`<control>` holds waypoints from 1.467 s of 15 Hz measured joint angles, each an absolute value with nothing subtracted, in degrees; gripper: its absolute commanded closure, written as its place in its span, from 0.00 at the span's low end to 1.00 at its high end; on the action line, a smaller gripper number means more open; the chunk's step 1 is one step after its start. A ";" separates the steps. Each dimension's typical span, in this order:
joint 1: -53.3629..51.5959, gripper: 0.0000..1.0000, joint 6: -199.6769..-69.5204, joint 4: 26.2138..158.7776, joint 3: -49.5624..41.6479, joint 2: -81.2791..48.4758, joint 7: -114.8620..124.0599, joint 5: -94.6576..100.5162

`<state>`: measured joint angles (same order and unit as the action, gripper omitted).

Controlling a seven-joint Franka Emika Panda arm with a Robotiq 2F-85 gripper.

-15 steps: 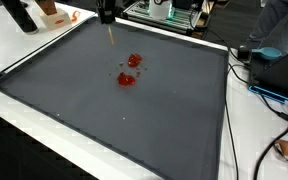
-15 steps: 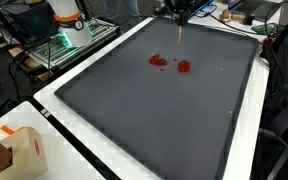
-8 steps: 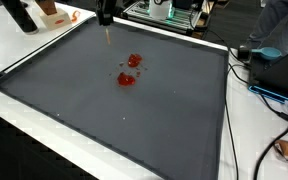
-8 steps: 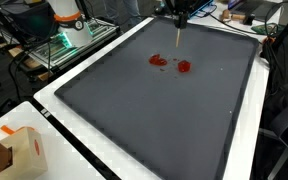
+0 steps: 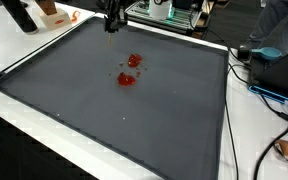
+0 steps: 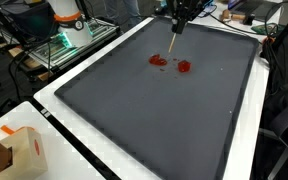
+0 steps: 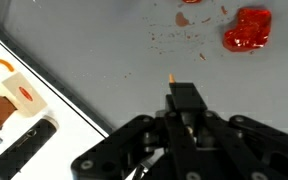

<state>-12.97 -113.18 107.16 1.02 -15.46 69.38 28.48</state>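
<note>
My gripper (image 5: 111,16) (image 6: 181,14) hangs over the far edge of the dark grey mat (image 5: 74,110) (image 6: 134,130). It is shut on a thin tan stick (image 5: 109,27) (image 6: 174,46) that points down at the mat, tilted in an exterior view. In the wrist view the shut black fingers (image 7: 184,98) fill the lower middle, and only the stick's orange tip (image 7: 171,76) shows beyond them. Two red blobs (image 5: 132,62) (image 6: 183,67) (image 7: 247,28) with small crumbs lie on the mat, apart from the stick.
A raised black rim borders the mat on a white table (image 5: 249,140). A cardboard box (image 6: 14,150) stands at one corner. Cables and a blue device (image 5: 279,85) lie beside the mat, and a rack with electronics (image 6: 64,40) stands behind it.
The gripper has moved down a little, so the stick now hangs tilted with its tip closer to the mat. The red blobs have not moved.
</note>
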 measured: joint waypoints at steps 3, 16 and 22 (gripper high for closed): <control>-15.01 0.97 -108.64 103.54 1.03 -20.06 73.66 32.48; -17.84 0.97 -96.51 87.59 0.23 -36.48 77.31 36.71; -17.83 0.97 -96.48 83.82 -0.32 -39.85 76.39 36.71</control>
<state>-17.83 -96.48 83.82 -0.32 -39.85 76.39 36.71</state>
